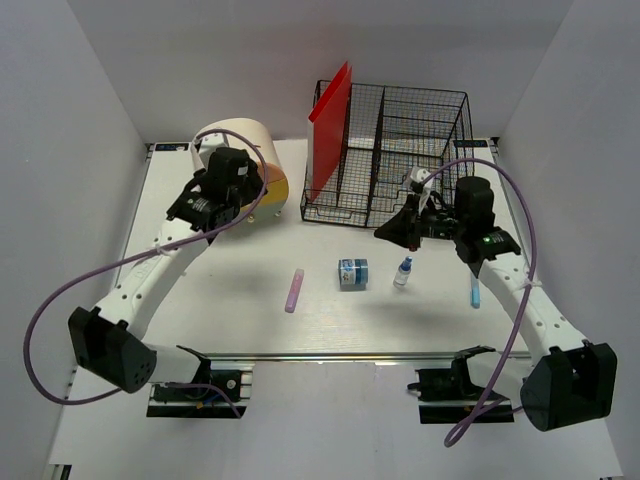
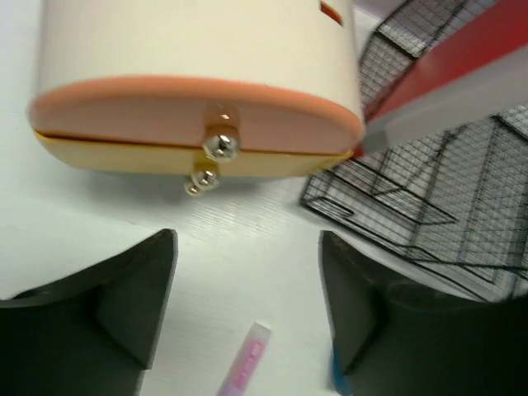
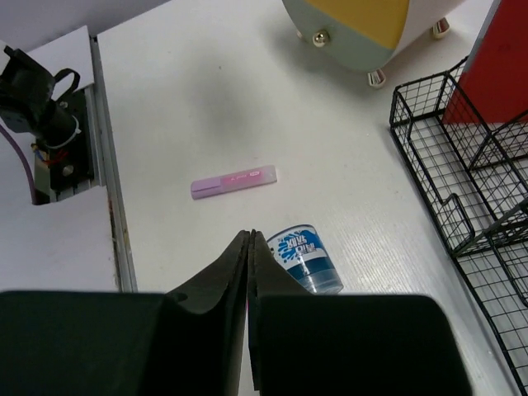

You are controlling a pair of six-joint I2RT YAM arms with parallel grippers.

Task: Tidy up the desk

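Observation:
The white desk (image 1: 220, 300) carries a pink highlighter (image 1: 294, 290), a small blue-and-white cup (image 1: 352, 273), a little bottle with a blue cap (image 1: 403, 272) and a blue pen (image 1: 475, 292). My left gripper (image 1: 215, 200) hovers by the cream-and-orange drawer box (image 1: 245, 160). In the left wrist view it (image 2: 247, 239) stands open and empty, facing the box's knobs (image 2: 219, 146), with the highlighter (image 2: 243, 367) below it. My right gripper (image 1: 392, 230) hangs in front of the basket. In the right wrist view it (image 3: 250, 238) is shut above the cup (image 3: 305, 260), with nothing seen between its fingers.
A black wire basket (image 1: 400, 150) stands at the back centre-right with a red folder (image 1: 330, 120) leaning in its left compartment. The drawer box sits at the back left on small feet. A metal rail (image 1: 330, 355) runs along the front edge, and white walls close in both sides.

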